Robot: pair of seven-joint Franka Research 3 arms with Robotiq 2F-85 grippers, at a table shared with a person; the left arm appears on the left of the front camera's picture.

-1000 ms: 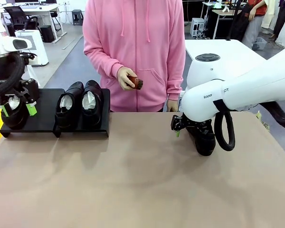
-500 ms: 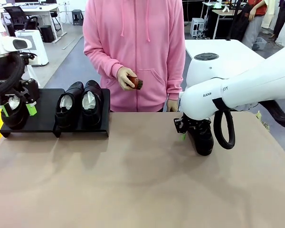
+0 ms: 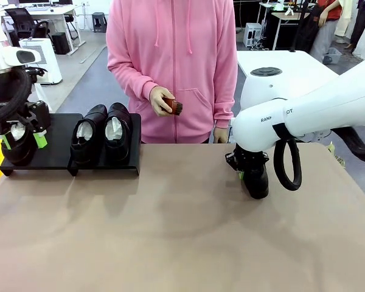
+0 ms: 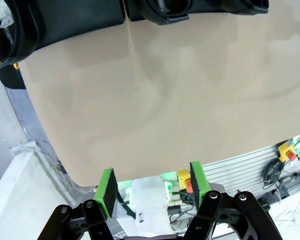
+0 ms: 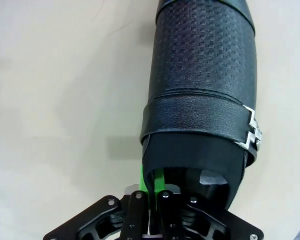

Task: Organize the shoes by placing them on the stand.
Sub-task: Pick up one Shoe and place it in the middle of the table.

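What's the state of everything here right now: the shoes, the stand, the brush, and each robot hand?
Right hand: shut on the fourth shoe's collar edge.
Fourth shoe: on the table, off the stand.
Left hand: open, holding nothing.
Leftmost shoe: on the stand, paper-stuffed.
Two middle shoes: on the stand, side by side, paper-stuffed.
Stand: flat on the table, one gap free.
Brush: held in the person's hand.

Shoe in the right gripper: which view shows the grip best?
Right wrist view: the right gripper is shut on the collar of the buckled shoe. Front view shows that shoe with its collar hidden by the gripper.
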